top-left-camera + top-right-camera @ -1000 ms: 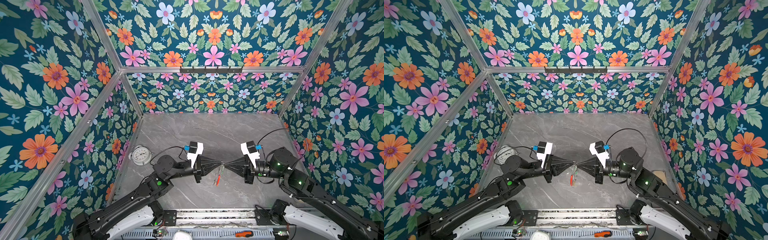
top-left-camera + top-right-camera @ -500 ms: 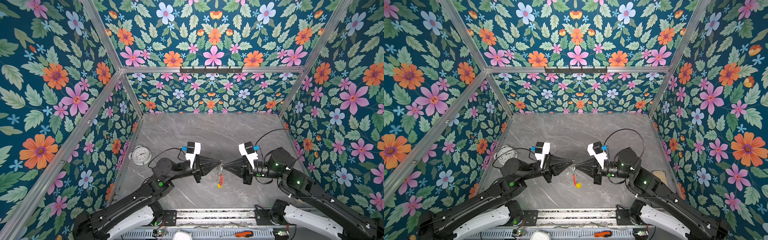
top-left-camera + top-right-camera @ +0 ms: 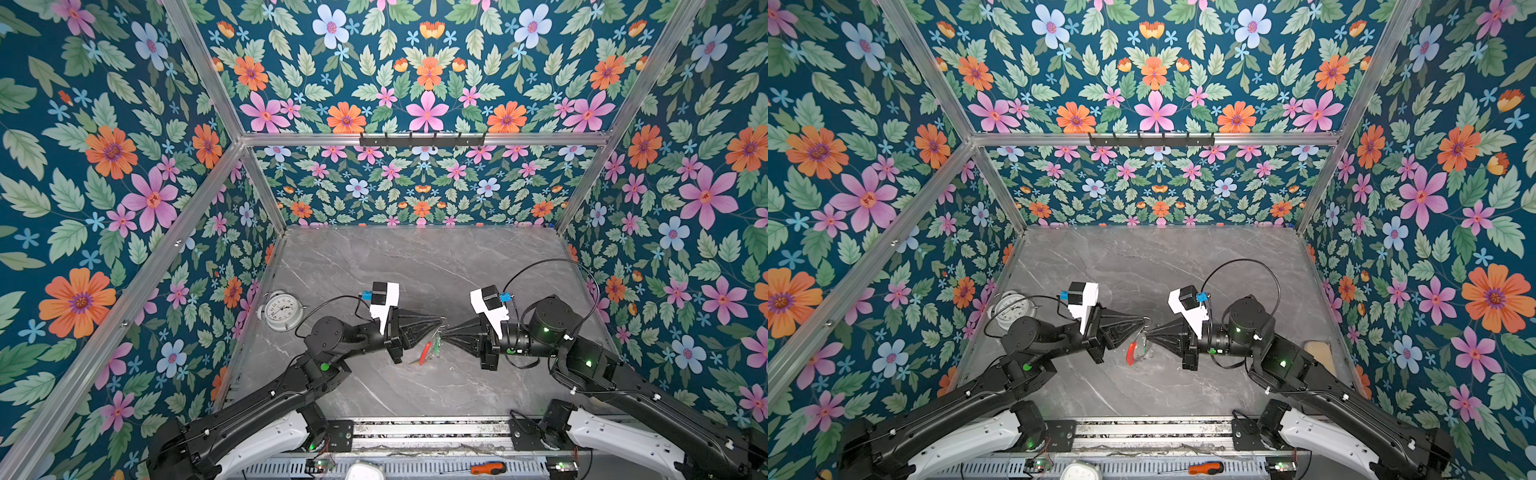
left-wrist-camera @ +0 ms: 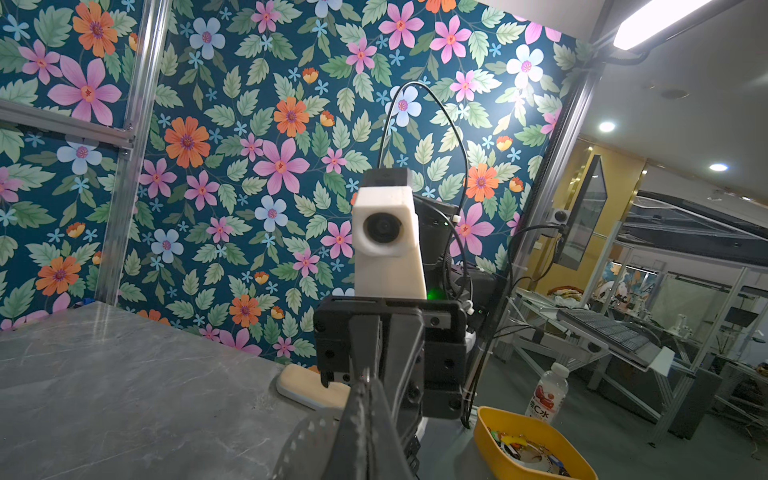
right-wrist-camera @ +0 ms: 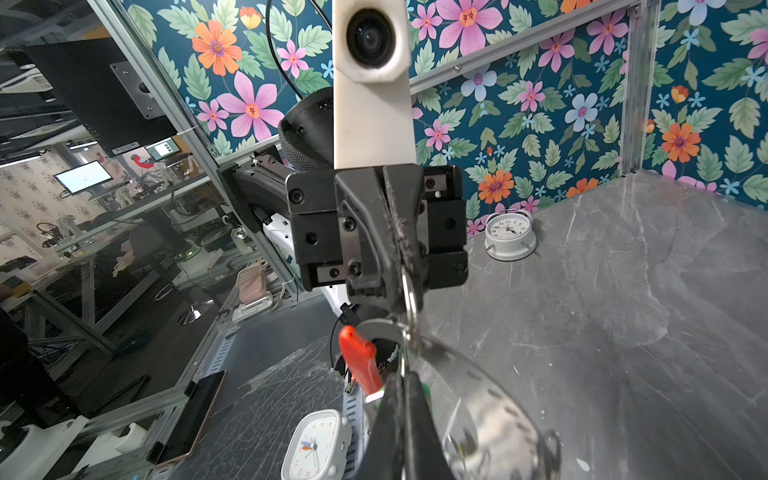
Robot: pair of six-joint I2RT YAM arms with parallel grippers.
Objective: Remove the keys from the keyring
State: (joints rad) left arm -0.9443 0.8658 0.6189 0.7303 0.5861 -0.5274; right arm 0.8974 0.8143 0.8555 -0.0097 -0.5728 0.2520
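Both grippers meet tip to tip above the front middle of the grey table (image 3: 415, 266). My left gripper (image 3: 441, 320) (image 3: 1145, 320) is shut on a small silver split ring (image 5: 410, 299) of the keyring. The keyring's red section (image 3: 424, 353) (image 3: 1131, 353) (image 5: 359, 361) hangs below the tips, and its curved loop (image 5: 457, 357) runs past my right fingers. My right gripper (image 3: 444, 332) (image 3: 1150, 332) (image 5: 402, 378) is shut on a thin silver ring beside the green key head (image 3: 436, 345) (image 5: 426, 388). The left wrist view shows both my shut grippers; the keyring is hidden there.
A white round alarm clock (image 3: 282, 309) (image 5: 509, 232) stands by the left wall. A beige pad (image 3: 1316, 349) (image 4: 307, 386) lies at the right wall. An orange-handled screwdriver (image 3: 484, 468) and a square white clock (image 5: 316, 449) lie below the table's front edge.
The right gripper has shifted slightly left towards the left one. The hanging keyring has swung: a yellow piece showed under the red section half a second ago, and green shows now.
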